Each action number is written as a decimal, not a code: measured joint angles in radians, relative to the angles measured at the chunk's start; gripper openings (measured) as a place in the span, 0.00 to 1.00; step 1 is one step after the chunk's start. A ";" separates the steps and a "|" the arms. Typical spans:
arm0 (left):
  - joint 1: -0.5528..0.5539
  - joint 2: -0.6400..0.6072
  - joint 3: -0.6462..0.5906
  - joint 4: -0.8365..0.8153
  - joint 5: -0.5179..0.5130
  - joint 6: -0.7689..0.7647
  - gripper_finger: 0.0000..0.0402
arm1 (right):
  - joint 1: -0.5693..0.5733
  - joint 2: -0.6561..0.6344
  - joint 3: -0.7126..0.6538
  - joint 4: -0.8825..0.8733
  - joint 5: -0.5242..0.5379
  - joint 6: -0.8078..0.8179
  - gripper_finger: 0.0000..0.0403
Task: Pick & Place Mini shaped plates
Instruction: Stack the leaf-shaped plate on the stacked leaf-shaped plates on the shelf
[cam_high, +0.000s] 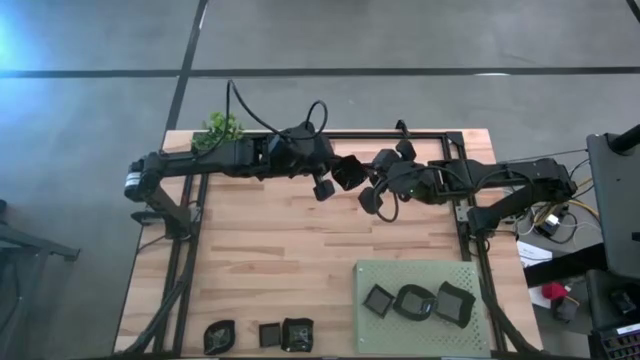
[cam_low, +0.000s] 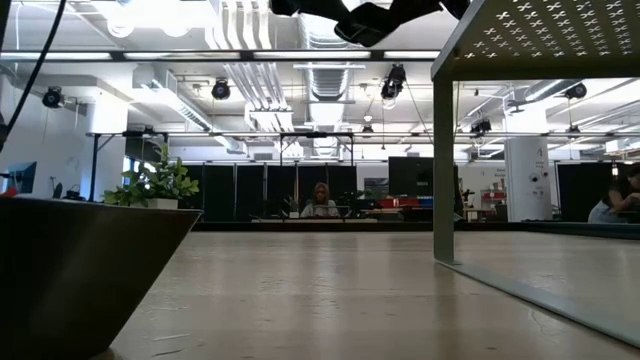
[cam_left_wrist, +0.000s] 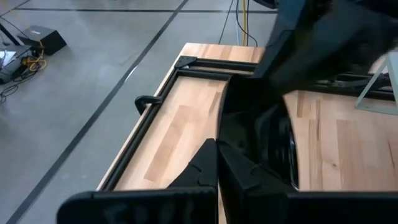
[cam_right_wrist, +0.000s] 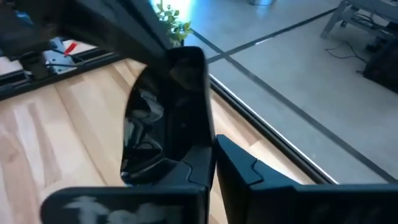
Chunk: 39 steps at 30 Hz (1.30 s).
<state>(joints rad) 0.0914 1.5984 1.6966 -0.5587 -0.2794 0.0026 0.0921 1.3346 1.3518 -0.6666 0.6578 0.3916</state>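
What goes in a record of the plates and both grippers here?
Rack plates: three, on the green rack
Table plates: three, on bare table, far from the arms
Raised plate: between the grippers, above the table
Right gripper: shut on it
Left gripper: shut, beside it; grip unclear

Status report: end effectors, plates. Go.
Left end effector and right end effector both shut on one mini plate, raised over table's rear. Three plates on green rack, three loose plates at front edge.

Glossy black plate, pale smooth wood table, perforated matt green rack
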 joint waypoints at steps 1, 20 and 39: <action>0.000 0.000 0.000 0.000 0.000 -0.001 0.00 | 0.000 0.000 0.000 0.001 0.000 0.000 0.04; -0.001 -0.001 0.000 0.009 0.004 -0.084 0.20 | 0.001 -0.004 0.000 0.004 -0.008 0.001 0.02; -0.002 -0.080 0.051 -0.060 0.008 -0.071 0.26 | -0.120 -0.222 0.000 -0.324 -0.604 -0.049 0.02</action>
<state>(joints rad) 0.0898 1.5185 1.7477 -0.6189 -0.2718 -0.0685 -0.0280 1.1130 1.3521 -0.9902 0.0538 0.3428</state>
